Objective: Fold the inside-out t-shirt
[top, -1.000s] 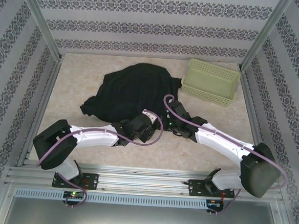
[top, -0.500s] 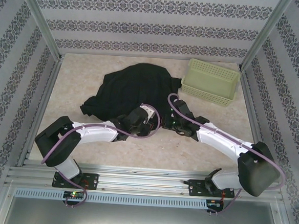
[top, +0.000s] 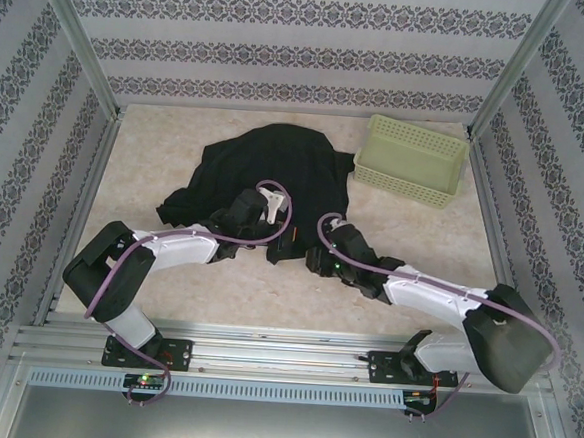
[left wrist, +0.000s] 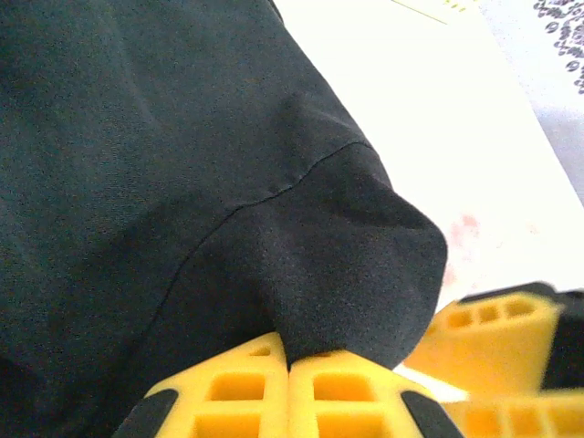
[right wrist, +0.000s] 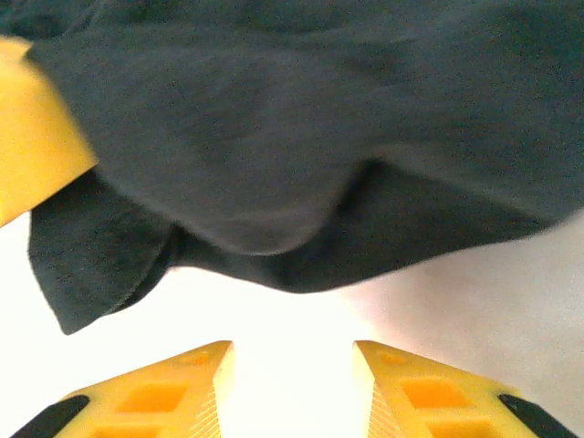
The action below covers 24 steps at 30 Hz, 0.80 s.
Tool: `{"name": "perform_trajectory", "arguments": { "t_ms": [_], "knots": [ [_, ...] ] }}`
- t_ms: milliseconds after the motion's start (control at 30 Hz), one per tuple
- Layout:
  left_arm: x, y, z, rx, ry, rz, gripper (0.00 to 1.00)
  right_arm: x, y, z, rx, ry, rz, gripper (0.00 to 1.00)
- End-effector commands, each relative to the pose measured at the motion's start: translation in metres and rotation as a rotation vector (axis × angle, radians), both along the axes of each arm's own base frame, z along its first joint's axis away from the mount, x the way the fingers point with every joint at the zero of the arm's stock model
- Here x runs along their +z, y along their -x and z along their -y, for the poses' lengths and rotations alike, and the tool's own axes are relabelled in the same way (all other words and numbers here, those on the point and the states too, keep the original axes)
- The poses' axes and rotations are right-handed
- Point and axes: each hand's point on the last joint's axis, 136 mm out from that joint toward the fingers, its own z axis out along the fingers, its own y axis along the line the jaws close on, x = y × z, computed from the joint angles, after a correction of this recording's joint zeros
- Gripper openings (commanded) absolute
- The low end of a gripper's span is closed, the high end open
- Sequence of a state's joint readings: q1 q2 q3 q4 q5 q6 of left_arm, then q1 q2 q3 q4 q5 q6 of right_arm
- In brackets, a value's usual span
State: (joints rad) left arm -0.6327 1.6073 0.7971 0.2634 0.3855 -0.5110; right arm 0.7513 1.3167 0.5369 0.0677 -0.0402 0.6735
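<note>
The inside-out t-shirt (top: pixel 265 172) is a black crumpled heap on the pale tabletop, left of the basket. At the shirt's near edge my left gripper (top: pixel 286 247) is shut on a fold of the fabric. In the left wrist view the yellow fingertips (left wrist: pixel 290 363) meet with a flap of the black t-shirt (left wrist: pixel 164 164) pinched between them. My right gripper (top: pixel 315 262) sits just to the right, low over the table. It stands open (right wrist: pixel 292 365) with bare table between its fingers, and the t-shirt's edge (right wrist: pixel 319 119) lies just ahead of it.
A pale green perforated basket (top: pixel 411 159) stands at the back right, touching the shirt's right edge. Patterned walls and metal posts close in the table (top: pixel 145 169) on three sides. Bare tabletop lies left of and in front of the shirt.
My left gripper has shut on the shirt's near edge and moved slightly toward the back of the table. The right gripper has opened, let go of the fabric and drawn back toward the near edge.
</note>
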Motion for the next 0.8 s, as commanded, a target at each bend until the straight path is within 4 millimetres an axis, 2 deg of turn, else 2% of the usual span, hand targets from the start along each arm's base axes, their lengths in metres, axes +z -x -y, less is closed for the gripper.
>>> {"name": "perform_trajectory", "arguments": {
  "t_ms": [0,400,600,767],
  "knots": [
    [0.023,-0.006,0.011,-0.02,0.092,0.011,0.0,0.01,-0.018,-0.022,0.009,-0.039,0.09,0.37],
    [0.027,-0.022,-0.006,0.039,0.154,-0.044,0.0,0.005,-0.058,-0.041,-0.045,-0.001,0.133,0.34],
    [0.005,-0.033,-0.035,0.118,0.009,-0.088,0.0,-0.018,-0.082,-0.02,-0.148,0.016,0.054,0.37],
    [-0.013,-0.028,-0.068,0.178,-0.213,-0.109,0.23,-0.016,-0.088,-0.032,-0.099,-0.002,0.042,0.4]
  ]
}}
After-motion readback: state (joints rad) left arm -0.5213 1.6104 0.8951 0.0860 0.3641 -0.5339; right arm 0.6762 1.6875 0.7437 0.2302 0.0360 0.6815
